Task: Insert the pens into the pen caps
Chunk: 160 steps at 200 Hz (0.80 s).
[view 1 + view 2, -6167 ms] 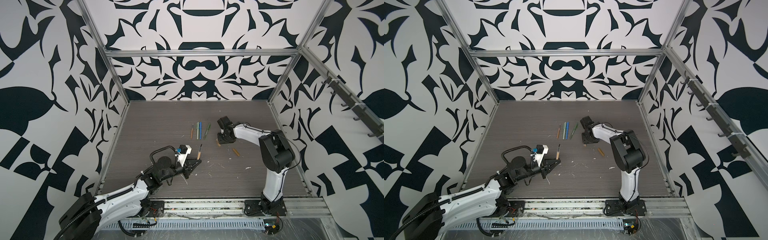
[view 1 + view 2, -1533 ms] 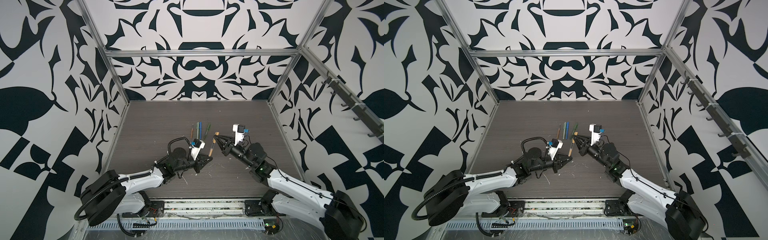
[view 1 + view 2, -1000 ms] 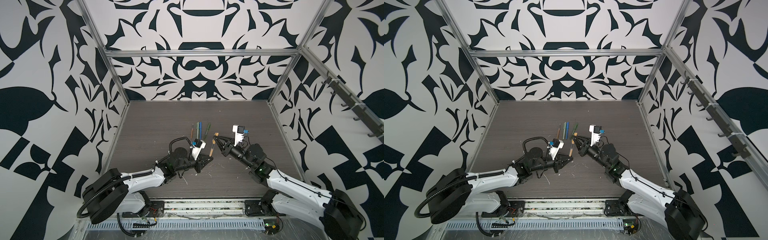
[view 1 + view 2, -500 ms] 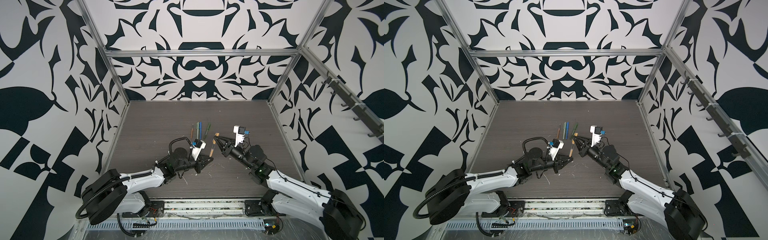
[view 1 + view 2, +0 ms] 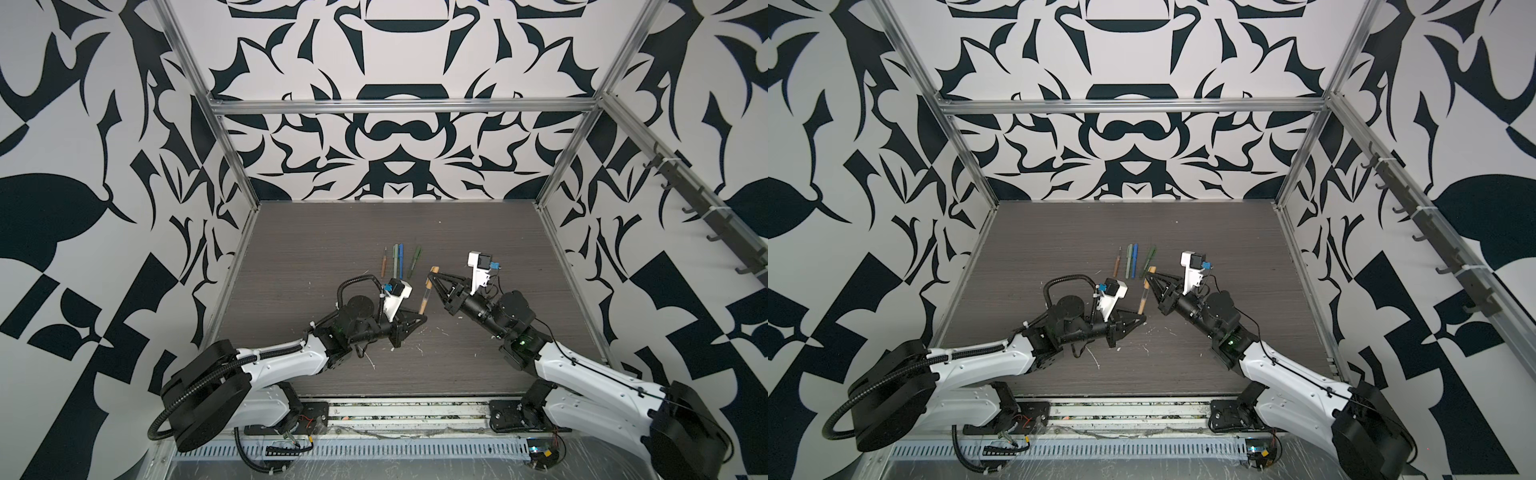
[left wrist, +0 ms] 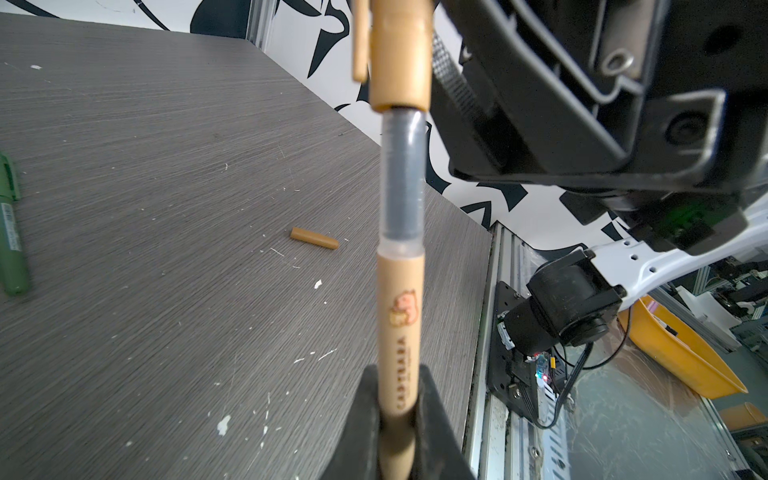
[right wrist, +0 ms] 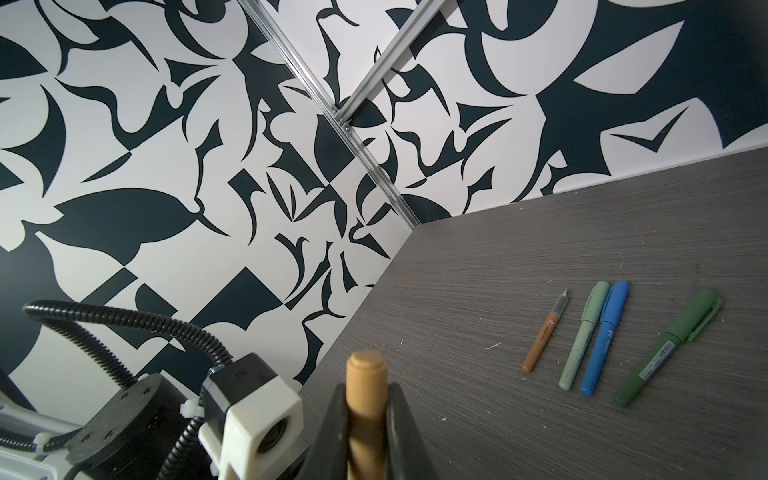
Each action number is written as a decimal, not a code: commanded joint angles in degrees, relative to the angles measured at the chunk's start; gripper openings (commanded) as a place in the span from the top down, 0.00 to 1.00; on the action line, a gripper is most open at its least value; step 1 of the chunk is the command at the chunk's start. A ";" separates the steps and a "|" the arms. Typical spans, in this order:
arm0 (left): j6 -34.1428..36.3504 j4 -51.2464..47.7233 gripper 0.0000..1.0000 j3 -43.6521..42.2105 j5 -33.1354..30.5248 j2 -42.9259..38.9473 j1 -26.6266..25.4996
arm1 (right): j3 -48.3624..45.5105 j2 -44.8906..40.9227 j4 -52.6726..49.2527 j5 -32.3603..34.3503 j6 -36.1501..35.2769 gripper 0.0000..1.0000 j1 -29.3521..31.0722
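My left gripper (image 5: 422,321) (image 6: 400,374) is shut on the barrel of the tan pen (image 6: 400,307) (image 5: 424,297), held above the table. My right gripper (image 5: 434,276) (image 7: 368,388) is shut on the tan pen cap (image 7: 367,374) (image 6: 399,54). The pen's tip sits inside the cap's mouth, and the grey grip section still shows between cap and barrel. An uncapped orange-brown pen (image 7: 545,332) lies on the table, and its orange-brown pen cap (image 6: 314,239) lies apart from it.
Beside the orange-brown pen lie a pale green pen (image 7: 584,336), a blue pen (image 7: 604,336) and a dark green pen (image 7: 669,345), each with its cap on. The row (image 5: 399,262) lies behind the grippers. White scratch marks speckle the table (image 5: 316,249).
About six seconds ago the arms were apart, the right one low over the table. Now they meet mid-table with pen and cap joined. Over the last second almost nothing has moved.
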 commanded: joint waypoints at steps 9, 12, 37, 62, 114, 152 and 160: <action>-0.30 4.71 1.00 1.83 -0.64 -1.89 0.15 | -0.38 -2.62 -5.20 -0.32 -1.51 1.00 1.04; -0.33 4.62 1.00 1.87 -0.69 -1.93 0.12 | -0.34 -2.86 -5.62 -0.07 -1.70 1.00 1.06; -0.38 4.40 1.00 1.56 -0.63 -2.26 0.15 | 0.54 -3.72 -7.69 0.09 -3.00 1.00 1.04; -0.44 4.38 1.00 1.47 -0.63 -2.29 0.15 | 0.56 -2.65 -6.93 -0.95 -2.54 1.00 1.10; -0.83 4.96 1.00 2.21 0.35 -1.07 0.10 | -0.84 1.73 2.20 -2.48 0.34 1.00 1.04; -0.82 4.87 1.00 1.83 -0.01 -1.67 0.15 | -0.85 2.37 2.26 -3.34 0.20 1.00 1.13; -0.82 4.79 1.00 1.74 -0.46 -1.84 0.15 | -0.88 1.94 1.57 -3.19 0.00 1.00 1.13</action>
